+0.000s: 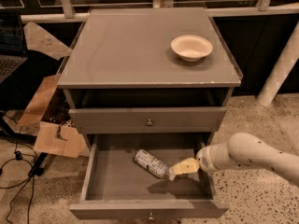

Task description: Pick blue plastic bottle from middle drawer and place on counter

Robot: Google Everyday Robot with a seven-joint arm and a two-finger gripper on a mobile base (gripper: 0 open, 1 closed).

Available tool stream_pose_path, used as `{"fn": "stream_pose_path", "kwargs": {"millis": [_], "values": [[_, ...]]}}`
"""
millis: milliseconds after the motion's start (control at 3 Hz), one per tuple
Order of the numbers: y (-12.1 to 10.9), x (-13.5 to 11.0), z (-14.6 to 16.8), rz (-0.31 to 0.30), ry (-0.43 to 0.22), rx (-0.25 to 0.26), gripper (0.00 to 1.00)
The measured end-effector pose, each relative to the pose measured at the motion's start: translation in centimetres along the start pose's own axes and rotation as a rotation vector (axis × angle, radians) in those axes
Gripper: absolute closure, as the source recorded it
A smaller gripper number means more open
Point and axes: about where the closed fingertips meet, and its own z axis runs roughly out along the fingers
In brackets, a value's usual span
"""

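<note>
Middle drawer (140, 208) stands open for access, gripper (183, 166) low inside at the cap end of the blue plastic bottle (150, 163) lying flat; clamped or not, can't tell

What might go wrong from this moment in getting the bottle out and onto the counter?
The gripper sits at one end of the blue plastic bottle, lying on its side in the middle drawer; an end hold may slip. Lifting out, it may hit the drawer front above. The cream bowl occupies the right side of the counter.
</note>
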Motion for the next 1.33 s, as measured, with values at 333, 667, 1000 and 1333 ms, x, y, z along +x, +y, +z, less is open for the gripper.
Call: {"fn": "stream_pose_path", "kwargs": {"millis": [333,667,1000,1333], "values": [[-0.2,-0.9,5.8,-0.008,0.006,-0.056,0.0],[-0.2,-0.9,6.0,-0.008,0.007,-0.059,0.0],[-0.2,-0.5,5.7,0.011,0.003,-0.036,0.0],[-0.8,0.7,7.1,0.025,-0.022,-0.019,0.0]]}}
